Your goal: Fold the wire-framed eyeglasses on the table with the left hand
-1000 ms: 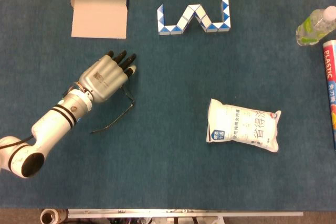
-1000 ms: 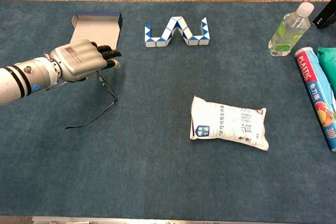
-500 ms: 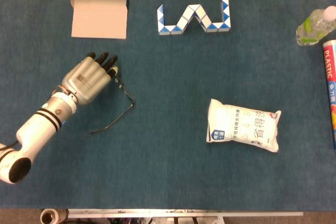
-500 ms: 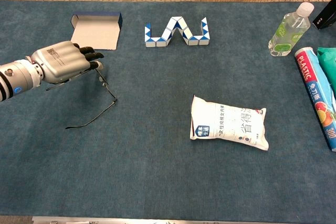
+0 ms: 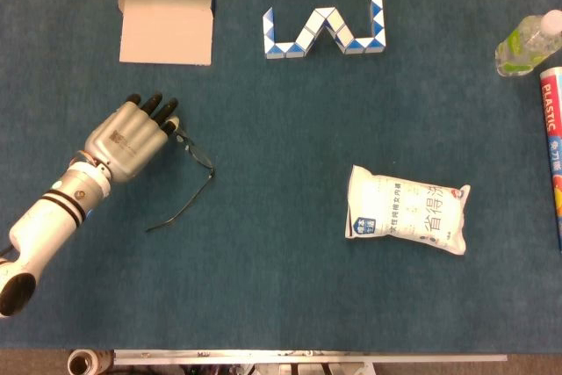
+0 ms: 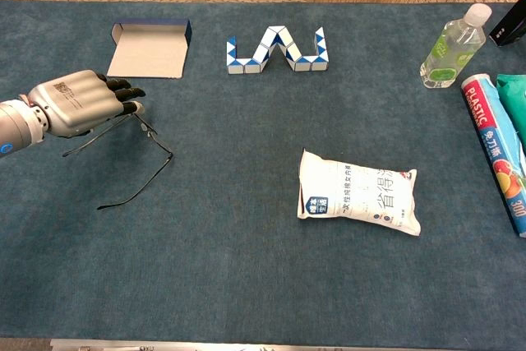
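Even, bright overhead light, both views sharp.
Shadows staying faint and short; mild glare showing on the bottle point(image 6: 449, 39); no noticeable blur or edge warping.

The left hand point(image 5: 132, 136) touches one end of the glasses point(image 5: 189, 183) below an open box point(image 5: 166, 25).
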